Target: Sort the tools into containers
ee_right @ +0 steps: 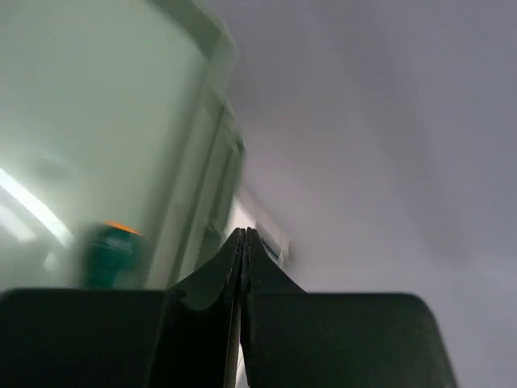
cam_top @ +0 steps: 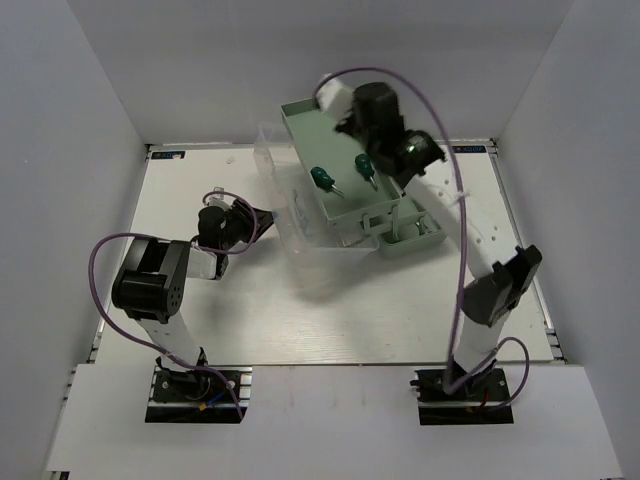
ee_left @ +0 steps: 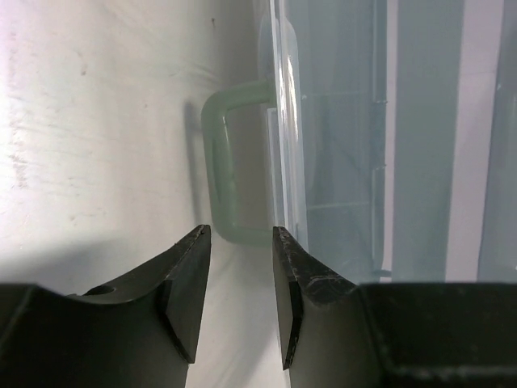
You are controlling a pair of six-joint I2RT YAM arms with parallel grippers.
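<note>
The pale mint-green toolbox [cam_top: 300, 115] stands at the back of the table with its trays spread open. Two green-handled screwdrivers [cam_top: 322, 179] [cam_top: 366, 168] lie in the upper tray. My right gripper [cam_top: 362, 120] hangs over that tray's far end. In the right wrist view its jaws [ee_right: 244, 232] are pressed together with nothing between them, and a blurred green screwdriver [ee_right: 109, 255] lies below to the left. My left gripper [ee_left: 241, 234] is open and empty, a little above the table. Its tips are just short of the toolbox's pale green handle [ee_left: 220, 170], beside the translucent lid [ee_left: 339, 137].
The translucent lid [cam_top: 290, 225] juts toward the left arm. A lower tray compartment [cam_top: 437, 238] sticks out at the toolbox's right. White walls close in the table on the left, back and right. The right arm's purple cable [cam_top: 462, 230] loops over the toolbox.
</note>
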